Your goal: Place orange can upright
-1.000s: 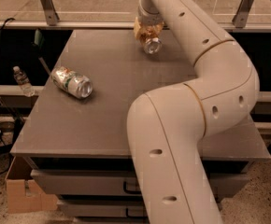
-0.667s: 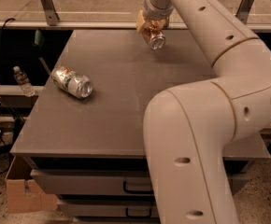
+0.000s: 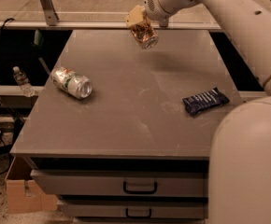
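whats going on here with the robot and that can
The robot arm's gripper holds the orange can tilted in the air above the far part of the table; it is not yet set down upright. A silver can lies on its side near the left edge, a dark packet near the right.

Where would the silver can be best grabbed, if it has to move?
Around its mid-body, from above: the silver can lies on its side on the table, ends pointing far-left and near-right, leaving the round wall free on both sides. The hand holds the orange can above the table's far edge.
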You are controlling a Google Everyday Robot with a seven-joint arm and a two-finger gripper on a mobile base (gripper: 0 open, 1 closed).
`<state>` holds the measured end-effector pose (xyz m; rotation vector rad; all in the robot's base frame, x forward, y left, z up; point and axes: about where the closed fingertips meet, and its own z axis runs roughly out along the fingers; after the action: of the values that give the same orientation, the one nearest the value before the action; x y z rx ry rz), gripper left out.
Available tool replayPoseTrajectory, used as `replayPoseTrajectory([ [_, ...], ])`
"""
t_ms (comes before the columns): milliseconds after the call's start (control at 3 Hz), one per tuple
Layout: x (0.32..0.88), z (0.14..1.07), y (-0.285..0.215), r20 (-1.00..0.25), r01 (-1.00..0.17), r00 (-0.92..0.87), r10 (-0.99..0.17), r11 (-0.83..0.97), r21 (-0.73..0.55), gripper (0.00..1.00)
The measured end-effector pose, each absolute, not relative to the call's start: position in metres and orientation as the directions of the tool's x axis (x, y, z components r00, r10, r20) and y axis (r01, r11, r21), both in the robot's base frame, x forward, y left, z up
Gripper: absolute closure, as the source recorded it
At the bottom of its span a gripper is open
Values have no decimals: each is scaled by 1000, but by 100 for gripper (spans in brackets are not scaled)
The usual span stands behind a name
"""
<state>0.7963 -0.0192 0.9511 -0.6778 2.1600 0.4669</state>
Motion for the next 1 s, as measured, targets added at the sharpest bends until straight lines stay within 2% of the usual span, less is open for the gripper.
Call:
replayPoseTrajectory([
  [333, 770, 961, -3, -864, -721, -425, -269, 678, 144, 100],
  [1000, 746, 965, -21, -960, -860, -238, -144, 491, 140, 100],
])
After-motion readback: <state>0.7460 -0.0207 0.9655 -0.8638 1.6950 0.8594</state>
